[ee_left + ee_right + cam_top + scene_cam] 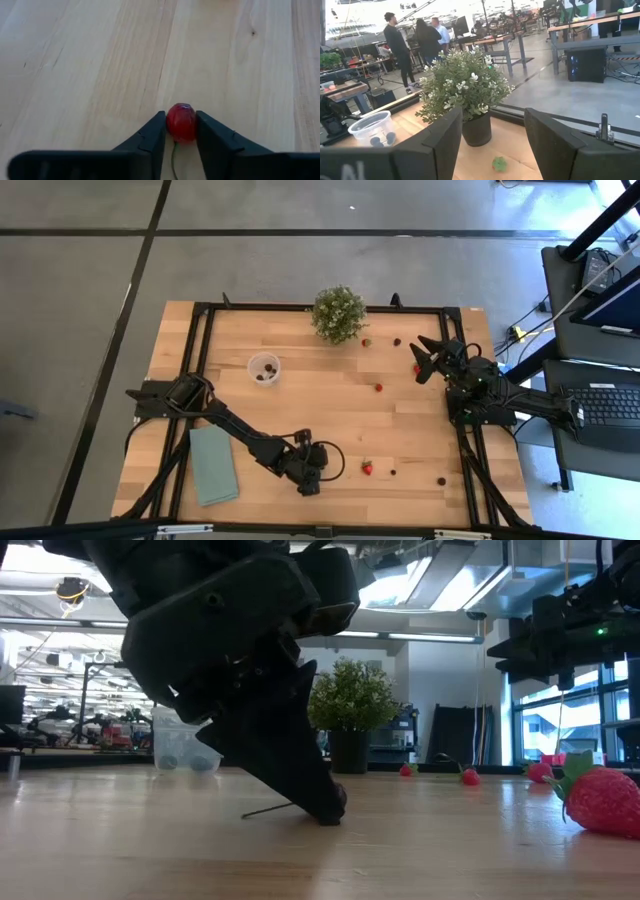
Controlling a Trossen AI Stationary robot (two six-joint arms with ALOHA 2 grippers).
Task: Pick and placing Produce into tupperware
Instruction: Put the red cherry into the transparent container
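Red cherry (181, 121) is sitting pinched between the left gripper's (180, 131) two dark fingers (150, 137), both pads touching its sides, a thin green stem trailing back between them. Fingertips are pressing down at the wooden table (300, 395), near its front edge, well to the right of the teal cloth (212, 465). Low view is showing the same gripper (328, 808) tilted steeply, tip on the wood.

Clear cup (264, 367) is standing upright well apart, nearer the potted plant (338, 313), with a few dark berries already lying inside. A strawberry (367, 468) is lying just beside the left gripper; other red and dark pieces are scattered across the table's right half.

Right gripper (428, 358) is hanging at the table's right side, fingers (437, 137) spread wide and holding nothing, facing the plant.
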